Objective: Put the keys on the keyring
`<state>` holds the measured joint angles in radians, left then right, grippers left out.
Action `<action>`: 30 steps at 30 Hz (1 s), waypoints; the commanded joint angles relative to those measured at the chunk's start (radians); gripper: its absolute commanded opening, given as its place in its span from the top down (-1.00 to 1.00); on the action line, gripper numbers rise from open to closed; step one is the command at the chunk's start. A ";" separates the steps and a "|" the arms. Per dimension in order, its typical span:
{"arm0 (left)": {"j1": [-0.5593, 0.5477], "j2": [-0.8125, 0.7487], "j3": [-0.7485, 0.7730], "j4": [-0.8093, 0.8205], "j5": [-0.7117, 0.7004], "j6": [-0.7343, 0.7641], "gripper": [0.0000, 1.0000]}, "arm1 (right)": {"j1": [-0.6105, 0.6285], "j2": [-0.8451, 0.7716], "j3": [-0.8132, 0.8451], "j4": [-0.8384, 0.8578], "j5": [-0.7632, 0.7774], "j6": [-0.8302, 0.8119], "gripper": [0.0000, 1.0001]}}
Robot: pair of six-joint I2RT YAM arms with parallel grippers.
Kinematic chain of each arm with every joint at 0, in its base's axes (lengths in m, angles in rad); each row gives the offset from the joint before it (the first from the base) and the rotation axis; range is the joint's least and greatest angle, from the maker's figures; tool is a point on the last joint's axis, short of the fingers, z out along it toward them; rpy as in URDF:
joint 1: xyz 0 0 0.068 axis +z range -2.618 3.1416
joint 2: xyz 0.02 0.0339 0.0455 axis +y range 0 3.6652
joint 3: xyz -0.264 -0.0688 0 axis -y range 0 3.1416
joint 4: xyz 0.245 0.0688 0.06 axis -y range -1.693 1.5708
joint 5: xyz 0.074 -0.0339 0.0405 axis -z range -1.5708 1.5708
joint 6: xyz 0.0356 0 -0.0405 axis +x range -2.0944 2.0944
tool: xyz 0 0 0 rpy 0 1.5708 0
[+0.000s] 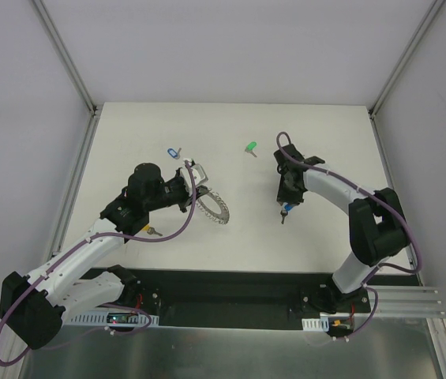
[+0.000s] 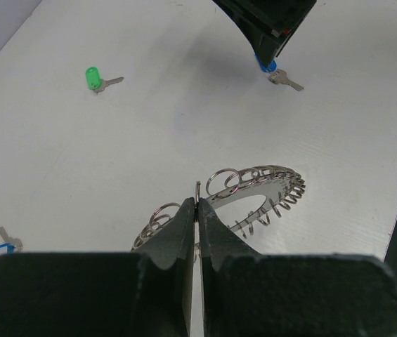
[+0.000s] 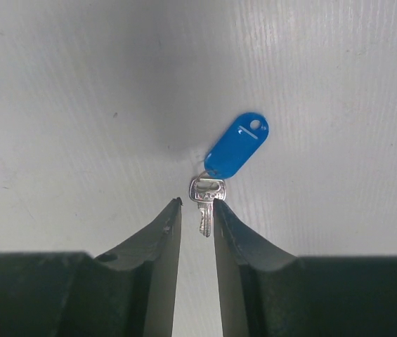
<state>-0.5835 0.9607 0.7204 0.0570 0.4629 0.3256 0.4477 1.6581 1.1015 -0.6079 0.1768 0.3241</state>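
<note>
Keyring (image 2: 254, 189) sits pinched in my left gripper (image 2: 197, 203) mid-desk; my right gripper (image 3: 198, 203) stands parted astride the blade of the blue key (image 3: 235, 146)

Cannot see the near arc of the keyring (image 2: 268, 184) behind the left pincer (image 2: 197, 207), nor most of the right pincer (image 2: 265, 56) past that view's top edge.

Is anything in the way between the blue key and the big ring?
No. Only bare table lies between the blue key and the keyring. The green key sits farther back, out of the way.
</note>
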 commanded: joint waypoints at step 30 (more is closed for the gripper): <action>-0.018 -0.040 -0.001 0.026 0.013 0.012 1.00 | 0.077 0.172 0.130 -0.115 0.171 0.059 0.62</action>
<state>-0.5903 0.9478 0.7204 0.0452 0.4629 0.3260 0.5159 1.8252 1.2022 -0.6899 0.3286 0.3737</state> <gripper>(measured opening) 0.008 0.189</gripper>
